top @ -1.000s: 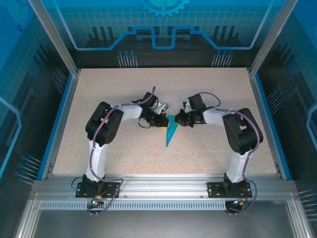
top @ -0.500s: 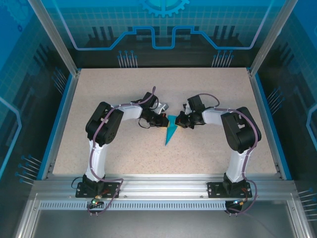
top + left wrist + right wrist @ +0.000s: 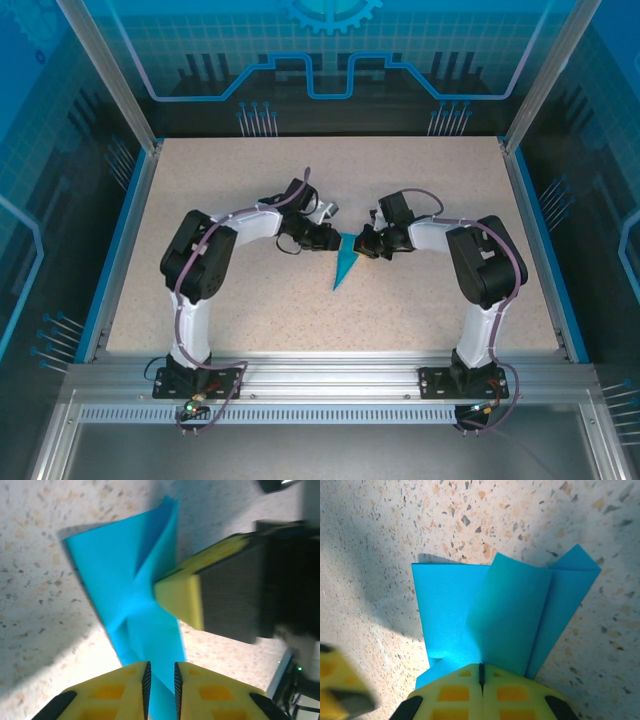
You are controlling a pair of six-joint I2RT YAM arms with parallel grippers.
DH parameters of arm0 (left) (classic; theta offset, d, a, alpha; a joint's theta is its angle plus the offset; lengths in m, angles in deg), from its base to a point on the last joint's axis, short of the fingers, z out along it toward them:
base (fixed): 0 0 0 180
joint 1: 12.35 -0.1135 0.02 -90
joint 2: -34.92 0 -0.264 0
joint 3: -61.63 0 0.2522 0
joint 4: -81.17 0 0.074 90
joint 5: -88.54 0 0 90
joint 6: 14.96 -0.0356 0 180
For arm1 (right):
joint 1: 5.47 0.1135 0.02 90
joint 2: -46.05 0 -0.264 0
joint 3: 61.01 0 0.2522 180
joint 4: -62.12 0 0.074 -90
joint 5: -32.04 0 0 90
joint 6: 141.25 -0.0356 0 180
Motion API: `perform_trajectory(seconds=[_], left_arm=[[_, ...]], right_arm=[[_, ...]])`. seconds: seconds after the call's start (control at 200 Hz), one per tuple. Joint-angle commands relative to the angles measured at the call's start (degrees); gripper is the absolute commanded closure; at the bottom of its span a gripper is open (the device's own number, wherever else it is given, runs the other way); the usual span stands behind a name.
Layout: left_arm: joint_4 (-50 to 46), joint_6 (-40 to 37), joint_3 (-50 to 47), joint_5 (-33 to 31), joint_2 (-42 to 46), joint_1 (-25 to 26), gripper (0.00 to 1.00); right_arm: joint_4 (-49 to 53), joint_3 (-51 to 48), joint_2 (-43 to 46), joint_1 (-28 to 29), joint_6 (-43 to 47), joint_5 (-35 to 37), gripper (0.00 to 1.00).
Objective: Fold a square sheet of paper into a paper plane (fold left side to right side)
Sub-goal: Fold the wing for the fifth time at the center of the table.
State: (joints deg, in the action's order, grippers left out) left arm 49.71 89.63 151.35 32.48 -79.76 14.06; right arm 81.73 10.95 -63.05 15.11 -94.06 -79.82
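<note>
The right gripper pinches the wide end of the paper plane, with the left gripper lifted just beside it, near the centre of the table in the top view. The plane lies flat on the speckled surface as a slim teal dart, broad end at 12 o'clock, tip pointing to about 6 to 7 o'clock toward the arm bases. The left gripper comes in from 9 o'clock and the right gripper from 3 o'clock, just beside each other with the paper between them. In the left wrist view the yellow fingers sit part open with a strip of the blue paper seen through the gap, so the left one is not clamped on the plane. A yellow pad of the other gripper touches the paper at 3 o'clock in that view. In the right wrist view the right pads are pressed tight together, seam closed, with a raised flap of the plane running into them at 6 o'clock; clamped on the plane. Layered flaps and a crease show on the paper there; one flap lifts off the table.
</note>
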Motion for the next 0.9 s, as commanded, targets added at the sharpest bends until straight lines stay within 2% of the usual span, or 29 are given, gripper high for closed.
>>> perform_trajectory(seconds=[0.0,0.19,0.46,0.895], left_arm=[[-4.74,-1.32,-0.34,0.18,6.08,0.17,0.77],[-6.94,1.2,-2.24,5.37,8.24,2.94,0.77],[-2.61,5.78,-3.07,8.57,3.8,6.11,0.78],[-0.85,6.95,-3.78,4.61,-1.33,6.93,0.79]], right_arm=[[4.64,-2.21,-1.56,-0.45,0.09,3.13,1.0],[4.17,-2.2,-1.99,-0.36,0.01,2.63,1.0],[4.17,-2.09,-2.55,-0.19,0.11,2.22,1.0],[4.4,-2.19,-2.46,-0.15,0.27,2.18,1.0]])
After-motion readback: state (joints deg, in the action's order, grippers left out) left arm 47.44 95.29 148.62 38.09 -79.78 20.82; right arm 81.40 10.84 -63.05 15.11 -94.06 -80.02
